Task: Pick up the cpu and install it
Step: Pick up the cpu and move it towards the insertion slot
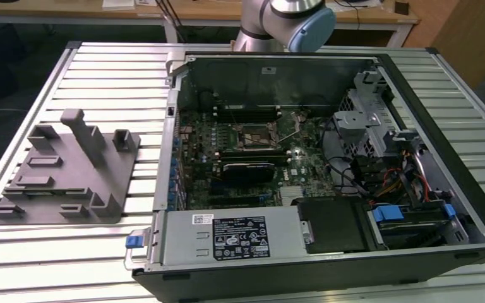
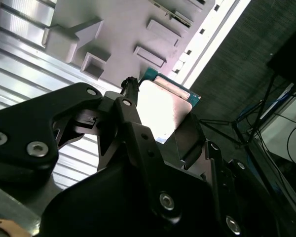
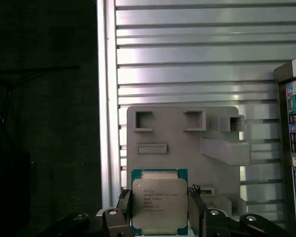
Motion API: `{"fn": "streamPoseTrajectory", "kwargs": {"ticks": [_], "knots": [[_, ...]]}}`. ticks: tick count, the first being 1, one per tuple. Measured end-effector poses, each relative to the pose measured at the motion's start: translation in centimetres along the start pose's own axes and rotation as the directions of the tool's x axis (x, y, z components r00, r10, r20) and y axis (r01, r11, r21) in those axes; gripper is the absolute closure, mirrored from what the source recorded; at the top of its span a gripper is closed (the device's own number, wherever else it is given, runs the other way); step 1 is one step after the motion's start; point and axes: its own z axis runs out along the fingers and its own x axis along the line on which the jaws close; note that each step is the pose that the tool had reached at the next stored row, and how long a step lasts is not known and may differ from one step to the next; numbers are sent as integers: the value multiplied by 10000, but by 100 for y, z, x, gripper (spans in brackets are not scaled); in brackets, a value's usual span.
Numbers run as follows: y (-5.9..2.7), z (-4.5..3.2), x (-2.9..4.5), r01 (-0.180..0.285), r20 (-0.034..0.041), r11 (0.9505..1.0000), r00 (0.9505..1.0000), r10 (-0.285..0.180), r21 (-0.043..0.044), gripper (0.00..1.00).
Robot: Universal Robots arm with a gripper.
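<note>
Exterior view looks steeply down on case [image 1: 310, 278] and holder [image 1: 65, 177]. Both wrist views look closely past the cpu [image 3: 160, 202] [image 2: 160, 111] at the holder.

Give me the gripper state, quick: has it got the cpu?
Gripper: shut on the cpu, with a finger against each of two opposite edges.

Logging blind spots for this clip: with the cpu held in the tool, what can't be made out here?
One edge of the cpu: first wrist view, cut off by the picture's edge.
The cpu's face: second wrist view, washed out by glare, partly behind links of the tool.
The motherboard socket: exterior view, too small to make out its pins.
</note>
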Motion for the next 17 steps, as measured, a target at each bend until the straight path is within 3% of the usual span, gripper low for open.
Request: {"fn": "streamPoseTrajectory", "kwargs": {"ticks": [5,12,17], "knots": [[7,-109,-2,-1,2,10000,10000,1,-1,46],[8,-113,-12,-1,-2,10000,10000,1,1,46],[11,-109,-73,-1,0,10000,10000,1,-1,46]]}}
